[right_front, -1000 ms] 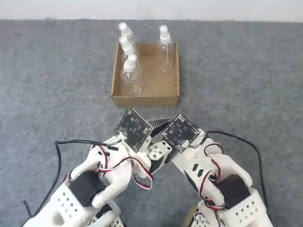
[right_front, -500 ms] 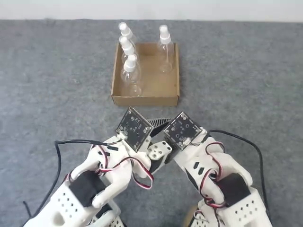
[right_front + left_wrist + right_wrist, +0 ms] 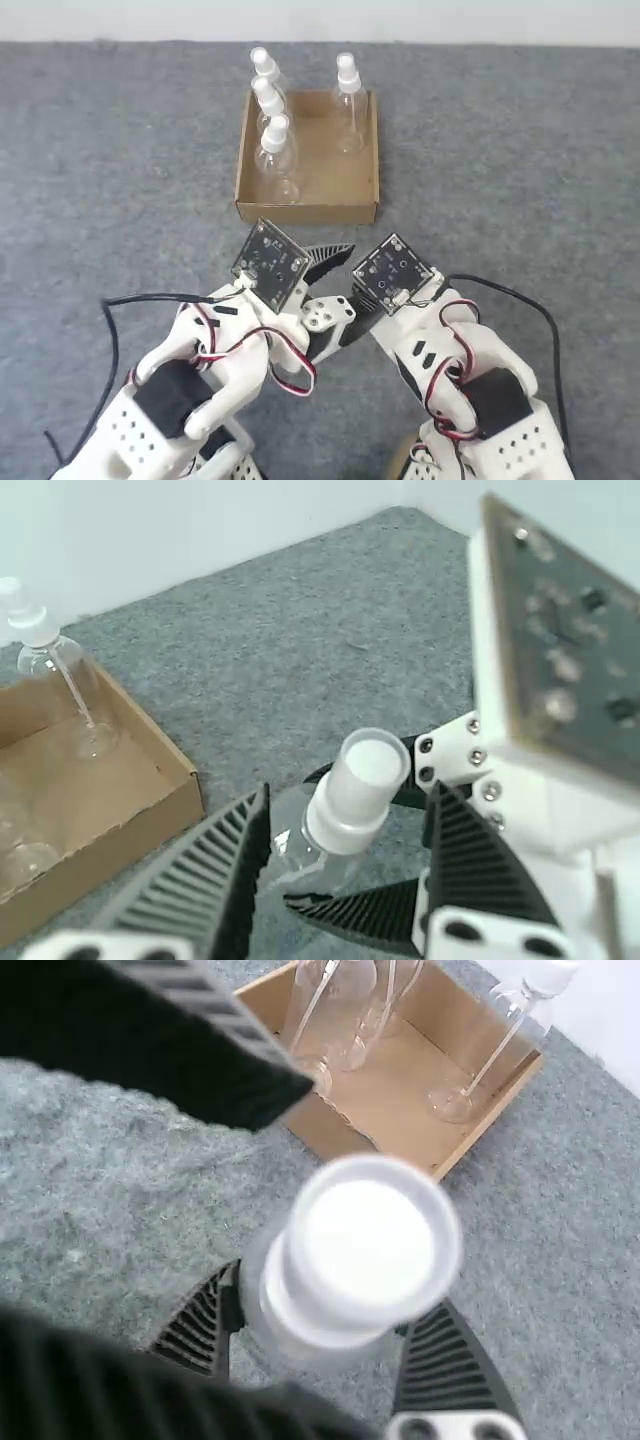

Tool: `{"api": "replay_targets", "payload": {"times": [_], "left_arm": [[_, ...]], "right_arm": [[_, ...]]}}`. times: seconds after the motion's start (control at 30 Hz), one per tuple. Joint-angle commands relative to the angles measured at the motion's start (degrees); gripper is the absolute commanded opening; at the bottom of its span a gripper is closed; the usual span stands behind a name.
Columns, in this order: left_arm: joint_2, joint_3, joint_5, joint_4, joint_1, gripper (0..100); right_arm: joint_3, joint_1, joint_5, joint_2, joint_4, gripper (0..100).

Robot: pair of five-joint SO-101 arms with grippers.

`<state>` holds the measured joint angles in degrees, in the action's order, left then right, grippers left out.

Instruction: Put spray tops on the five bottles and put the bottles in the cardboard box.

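Leaving one to box: four topped bottles (image 3: 275, 150) stand in the cardboard box (image 3: 305, 212); right pincer (image 3: 318, 1345) grips the fifth bottle (image 3: 350, 1260), left pincer (image 3: 348, 810) wide.

Grey carpet-like covering (image 3: 520, 150) over the whole work surface, short fuzzy pile, mottled texture, plain white wall (image 3: 320, 18) as a narrow strip along the far edge, straight seam between them, soft even light, faint shadows
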<state>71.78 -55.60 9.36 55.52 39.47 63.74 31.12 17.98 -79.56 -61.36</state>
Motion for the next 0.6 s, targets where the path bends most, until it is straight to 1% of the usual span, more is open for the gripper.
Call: {"api": "replay_targets", "payload": {"times": [0.0, 0.1, 0.57], "left_arm": [[0.4, 5.9, 2.3, 2.3, -4.0, 24], [0.4, 6.6, 3.1, 2.5, -6.3, 24], [0.4, 6.8, 3.1, 2.5, -6.5, 24]], "right_arm": [[-1.9, -0.1, 0.5, 1.4, 0.7, 4.6], [-1.8, -0.1, 0.5, 1.4, 0.7, 4.6], [0.3, -0.1, 0.6, 1.4, 3.1, 4.6]]}}
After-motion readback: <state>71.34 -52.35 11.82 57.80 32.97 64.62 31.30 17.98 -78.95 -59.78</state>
